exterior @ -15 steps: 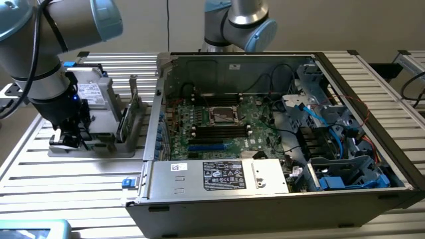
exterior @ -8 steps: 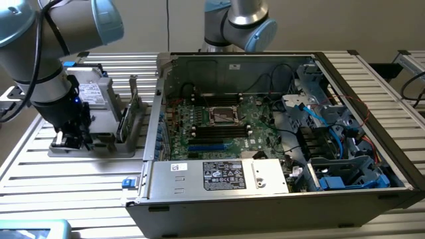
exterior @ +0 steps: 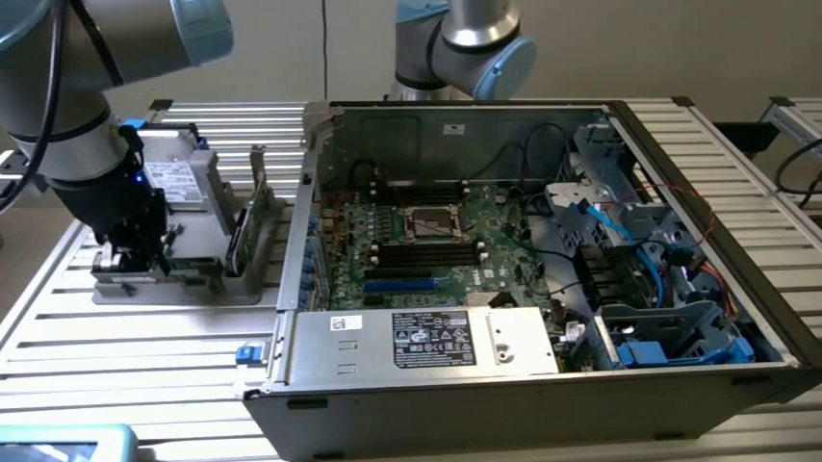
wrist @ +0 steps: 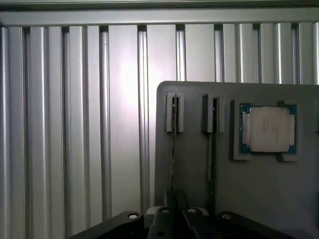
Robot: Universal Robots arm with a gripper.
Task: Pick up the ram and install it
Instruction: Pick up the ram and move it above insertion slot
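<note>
Gripper (wrist: 175,213): down at the grey holder (wrist: 259,194); its 2 fingers (wrist: 167,211) are drawn together with the thin edge of 1 ram stick between them, so it reads as clamped on that stick
Arm: in the exterior view the gripper (exterior: 129,258) stands at the end of the holder (exterior: 192,281) nearest that view's left, wrist pointing straight down
Ram (wrist: 173,149): seated in the holder, caught near its middle by the fingers; 1 end of it reaches away from the gripper to a slotted post (wrist: 174,113) near the holder's edge
Ram's long axis: level, along the holder and parallel to the table's slats; it stands on its long edge, narrow top edge toward the wrist camera, flat faces upright
Second stick (wrist: 213,154): just beside the gripped one, parallel to it, in its own slotted post; apart from the fingers
Processor chip (wrist: 269,128): square, silvery, lying flat in a pocket of the holder beyond the second stick
Table (wrist: 75,124): ribbed aluminium slats under the holder
Computer case (exterior: 385,380): open, toward the exterior view's right of the holder, well apart from the gripper
Motherboard (exterior: 495,226): flat on the case floor; long black memory slots (exterior: 424,258) run across it
</note>
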